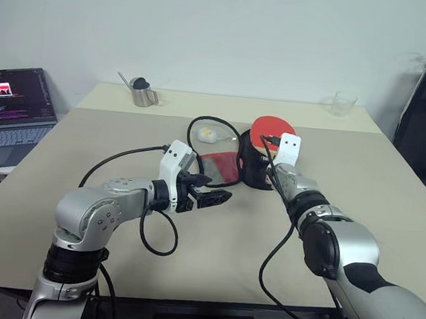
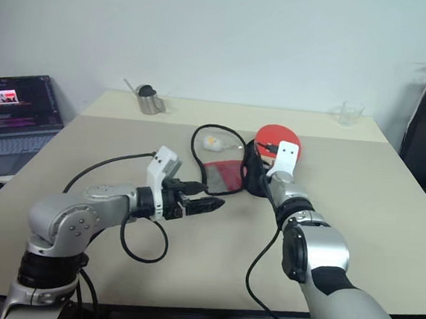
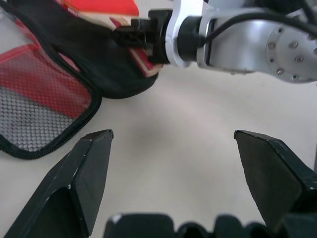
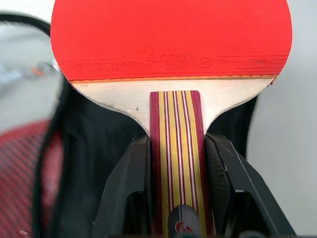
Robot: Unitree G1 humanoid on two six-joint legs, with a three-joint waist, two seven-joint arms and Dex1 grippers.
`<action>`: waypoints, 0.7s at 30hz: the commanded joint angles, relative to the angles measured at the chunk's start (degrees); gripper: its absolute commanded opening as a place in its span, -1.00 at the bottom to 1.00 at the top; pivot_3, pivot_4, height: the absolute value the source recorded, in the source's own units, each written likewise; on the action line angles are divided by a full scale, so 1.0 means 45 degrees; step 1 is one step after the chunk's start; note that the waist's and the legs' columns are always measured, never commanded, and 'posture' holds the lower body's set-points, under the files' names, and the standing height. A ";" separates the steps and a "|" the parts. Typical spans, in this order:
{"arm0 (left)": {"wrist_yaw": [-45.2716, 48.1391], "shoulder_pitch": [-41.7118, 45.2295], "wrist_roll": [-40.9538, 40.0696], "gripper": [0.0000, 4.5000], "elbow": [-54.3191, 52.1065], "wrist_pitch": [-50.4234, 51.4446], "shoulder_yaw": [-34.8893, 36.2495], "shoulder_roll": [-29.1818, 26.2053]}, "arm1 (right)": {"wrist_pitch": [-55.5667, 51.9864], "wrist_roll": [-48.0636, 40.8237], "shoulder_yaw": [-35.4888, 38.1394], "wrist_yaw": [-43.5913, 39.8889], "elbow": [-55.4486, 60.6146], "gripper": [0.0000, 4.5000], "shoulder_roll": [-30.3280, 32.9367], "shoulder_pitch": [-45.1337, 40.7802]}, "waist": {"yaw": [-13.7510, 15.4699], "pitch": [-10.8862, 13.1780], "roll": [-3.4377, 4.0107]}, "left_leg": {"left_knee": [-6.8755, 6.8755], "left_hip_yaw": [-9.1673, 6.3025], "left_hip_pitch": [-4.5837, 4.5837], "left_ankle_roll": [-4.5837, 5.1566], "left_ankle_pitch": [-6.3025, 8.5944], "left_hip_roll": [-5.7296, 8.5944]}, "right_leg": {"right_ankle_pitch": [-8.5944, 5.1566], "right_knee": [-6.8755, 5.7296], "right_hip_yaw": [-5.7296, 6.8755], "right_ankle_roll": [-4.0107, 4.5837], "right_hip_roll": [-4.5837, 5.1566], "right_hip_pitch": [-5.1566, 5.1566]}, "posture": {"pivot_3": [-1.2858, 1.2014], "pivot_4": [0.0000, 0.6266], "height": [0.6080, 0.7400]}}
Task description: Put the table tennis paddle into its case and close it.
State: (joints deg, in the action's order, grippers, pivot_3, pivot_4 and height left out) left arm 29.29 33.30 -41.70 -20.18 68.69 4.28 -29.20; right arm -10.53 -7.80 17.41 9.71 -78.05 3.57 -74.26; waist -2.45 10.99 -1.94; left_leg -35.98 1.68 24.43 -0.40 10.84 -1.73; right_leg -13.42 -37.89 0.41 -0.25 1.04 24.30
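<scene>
Red rubber marks the table tennis paddle [image 4: 171, 37], which we hold by its striped handle in the right gripper [image 4: 178, 163], jaws clamped on both sides of the wood. The blade stands above the open case [image 1: 231, 167], which lies on the desk [image 1: 390, 182] with its red lining and mesh pocket exposed. Our left gripper [image 1: 213, 198] hovers just beside the case flap, jaws spread wide and holding nothing. The insertion step is in hand. Next, we judge that the right gripper must lower the paddle onto the open case and let go while the left gripper stays clear of the flap. The zipper is not yet closed.
</scene>
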 commanded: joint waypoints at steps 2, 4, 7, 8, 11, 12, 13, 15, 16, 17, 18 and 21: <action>-0.0141 0.0093 -0.0357 0.91 -0.0671 0.0181 0.0392 -0.0142 | 0.0560 0.0060 0.0105 0.0060 0.0333 -0.51 -0.0184 -0.0136 | -0.0003 0.0000 0.0000 | 0.0000 -0.0002 -0.0001 0.0000 0.0000 -0.0001 | 0.0000 -0.0001 0.0001 0.0000 -0.0001 0.0000 | 0.03 -0.52 1.00; -0.0190 0.0092 -0.0397 0.91 -0.0721 0.0250 0.0432 -0.0149 | 0.0549 0.0056 0.0137 0.0069 0.0317 -0.51 -0.0269 -0.0070 | -0.0001 0.0000 0.0000 | -0.0001 -0.0003 0.0000 0.0000 0.0000 0.0000 | -0.0001 -0.0001 0.0003 -0.0001 -0.0001 -0.0001 | 0.03 -0.52 1.00; -0.0301 0.0054 -0.0480 0.91 -0.0787 0.0332 0.0484 -0.0173 | 0.0541 0.0073 0.0171 0.0032 0.0302 -0.51 -0.0395 -0.0061 | -0.0002 0.0000 0.0000 | -0.0002 -0.0002 -0.0001 0.0000 0.0000 0.0002 | 0.0000 0.0000 0.0001 0.0000 0.0000 -0.0001 | 0.03 -0.52 1.00; -0.0349 0.0048 -0.0493 0.91 -0.0798 0.0357 0.0494 -0.0166 | 0.0537 0.0074 0.0179 0.0019 0.0297 -0.51 -0.0432 -0.0075 | -0.0002 0.0000 0.0000 | -0.0001 -0.0002 0.0000 0.0000 0.0000 0.0001 | 0.0000 0.0000 0.0002 0.0000 0.0000 -0.0001 | 0.03 -0.52 1.00; -0.0455 0.0001 -0.0564 0.91 -0.0918 0.0463 0.0575 -0.0138 | 0.0544 0.0056 0.0214 0.0017 0.0287 -0.51 -0.0523 -0.0140 | -0.0003 0.0000 0.0000 | -0.0003 -0.0003 -0.0001 0.0000 0.0000 0.0001 | 0.0000 -0.0002 0.0003 -0.0001 0.0000 -0.0002 | 0.03 -0.52 1.00; -0.0489 -0.0015 -0.0593 0.91 -0.0969 0.0503 0.0603 -0.0123 | 0.0555 0.0064 0.0215 0.0027 0.0280 -0.51 -0.0549 -0.0158 | -0.0006 0.0000 0.0000 | -0.0004 -0.0002 -0.0001 0.0000 0.0000 0.0001 | -0.0001 -0.0003 0.0002 -0.0001 0.0000 -0.0002 | 0.03 -0.52 1.00; -0.0518 -0.0027 -0.0611 0.91 -0.1000 0.0531 0.0620 -0.0113 | 0.0566 0.0071 0.0220 0.0033 0.0275 -0.51 -0.0567 -0.0166 | -0.0010 0.0000 0.0000 | -0.0004 -0.0002 -0.0002 0.0000 0.0000 0.0000 | -0.0001 -0.0003 0.0002 -0.0001 0.0000 -0.0001 | 0.03 -0.52 1.00; -0.0578 -0.0046 -0.0632 0.91 -0.1033 0.0563 0.0632 -0.0102 | 0.0589 0.0094 0.0222 0.0041 0.0262 -0.51 -0.0586 -0.0151 | -0.0012 0.0000 0.0000 | -0.0004 -0.0004 -0.0002 -0.0001 0.0000 -0.0002 | -0.0001 -0.0003 0.0002 -0.0001 -0.0001 -0.0002 | 0.03 -0.52 1.00; -0.0607 -0.0053 -0.0642 0.91 -0.1045 0.0578 0.0642 -0.0094 | 0.0604 0.0112 0.0218 0.0055 0.0253 -0.51 -0.0593 -0.0119 | -0.0012 0.0000 0.0000 | -0.0004 -0.0005 -0.0002 0.0000 0.0000 -0.0001 | -0.0001 -0.0003 0.0005 -0.0001 -0.0001 -0.0001 | 0.03 -0.52 1.00; -0.0632 -0.0066 -0.0669 0.91 -0.1084 0.0612 0.0673 -0.0095 | 0.0613 0.0129 0.0211 0.0076 0.0247 -0.51 -0.0603 -0.0089 | -0.0012 0.0000 0.0000 | -0.0004 -0.0004 -0.0002 -0.0001 0.0000 -0.0001 | -0.0001 -0.0003 0.0003 -0.0001 -0.0001 -0.0001 | 0.03 -0.52 1.00; -0.0660 -0.0079 -0.0694 0.91 -0.1124 0.0650 0.0702 -0.0097 | 0.0618 0.0145 0.0205 0.0098 0.0239 -0.51 -0.0617 -0.0046 | -0.0013 0.0000 0.0000 | -0.0004 -0.0003 -0.0002 -0.0001 0.0000 0.0000 | -0.0001 -0.0003 0.0003 -0.0001 0.0000 -0.0002 | 0.03 -0.52 1.00; -0.0767 -0.0133 -0.0802 0.91 -0.1229 0.0755 0.0762 -0.0089 | 0.0622 0.0185 0.0190 0.0178 0.0220 -0.51 -0.0649 0.0086 | -0.0013 0.0000 0.0000 | -0.0004 -0.0002 -0.0002 -0.0001 0.0000 0.0000 | 0.0000 -0.0003 0.0001 0.0000 -0.0001 -0.0002 | 0.03 -0.52 1.00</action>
State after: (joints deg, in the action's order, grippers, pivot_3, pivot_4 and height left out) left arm 26.15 32.62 -44.08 -23.05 72.06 6.18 -29.51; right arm -9.36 -7.56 18.16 10.24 -78.06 0.99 -73.58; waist -2.51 10.99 -1.94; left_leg -36.00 1.67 24.42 -0.40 10.84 -1.73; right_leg -13.42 -37.90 0.42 -0.26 1.04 24.30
